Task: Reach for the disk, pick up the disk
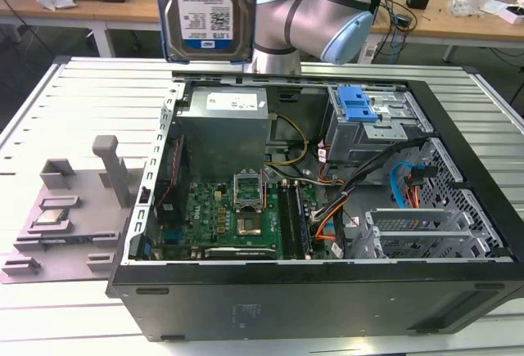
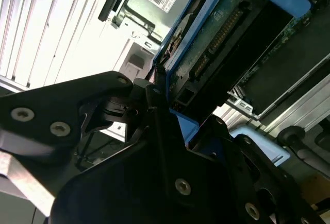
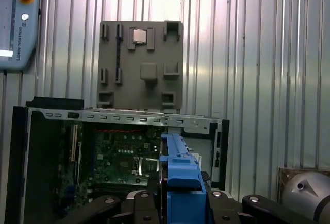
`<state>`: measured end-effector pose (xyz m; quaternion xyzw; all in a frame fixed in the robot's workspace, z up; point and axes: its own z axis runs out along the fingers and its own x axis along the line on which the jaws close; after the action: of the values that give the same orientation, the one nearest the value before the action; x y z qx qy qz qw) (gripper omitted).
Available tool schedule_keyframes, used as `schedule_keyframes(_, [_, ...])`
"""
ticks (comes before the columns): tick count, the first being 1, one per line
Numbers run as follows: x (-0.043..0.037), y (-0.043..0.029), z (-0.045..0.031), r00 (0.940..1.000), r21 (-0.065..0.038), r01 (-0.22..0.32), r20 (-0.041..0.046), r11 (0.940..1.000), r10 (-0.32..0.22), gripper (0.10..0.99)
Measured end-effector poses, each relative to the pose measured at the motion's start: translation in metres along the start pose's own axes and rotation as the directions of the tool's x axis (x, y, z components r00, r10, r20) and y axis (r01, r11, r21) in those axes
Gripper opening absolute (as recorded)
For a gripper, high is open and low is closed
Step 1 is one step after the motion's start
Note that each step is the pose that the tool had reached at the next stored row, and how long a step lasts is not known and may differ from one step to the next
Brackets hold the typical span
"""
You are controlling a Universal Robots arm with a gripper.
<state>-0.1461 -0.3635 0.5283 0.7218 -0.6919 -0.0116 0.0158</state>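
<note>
The disk (image 1: 205, 8), a silver hard drive with a white-and-blue label, hangs upright in the air above the far rim of the open computer case (image 1: 286, 295) in the exterior view. In the first wrist view its blue side rail (image 3: 178, 175) runs edge-on between the black fingers of my gripper (image 3: 178, 198), which is shut on it. The second wrist view shows the disk's connector edge (image 2: 227, 33) and blue rail rising out of the gripper (image 2: 160, 100). The grey robot arm (image 1: 319, 12) stands behind the disk.
Inside the case are a motherboard (image 1: 237, 217), a power supply (image 1: 225, 123), cables and a blue drive caddy (image 1: 356, 106). On the exterior view's left, a grey fixture (image 1: 82, 200) on the slatted table holds a small silver chip (image 1: 51, 215). A pendant (image 3: 15, 23) lies on the table.
</note>
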Motion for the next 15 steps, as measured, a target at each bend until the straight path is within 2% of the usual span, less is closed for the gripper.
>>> schedule_keyframes(3, [0.0008, -0.0188, -0.0008, 1.0000, 0.000, 0.000, -0.0002, 1.0000, 0.000, 0.369])
schedule_keyframes(5, [0.0011, -0.0266, -0.0011, 1.0000, 0.000, 0.000, -0.0001, 1.0000, 0.000, 0.369])
schedule_keyframes(8, [0.0018, -0.0426, -0.0017, 1.0000, 0.000, 0.000, -0.0001, 1.0000, 0.000, 0.369])
schedule_keyframes(15, [0.0030, -0.0705, -0.0028, 1.0000, 0.000, 0.000, 0.0000, 1.0000, 0.000, 0.369])
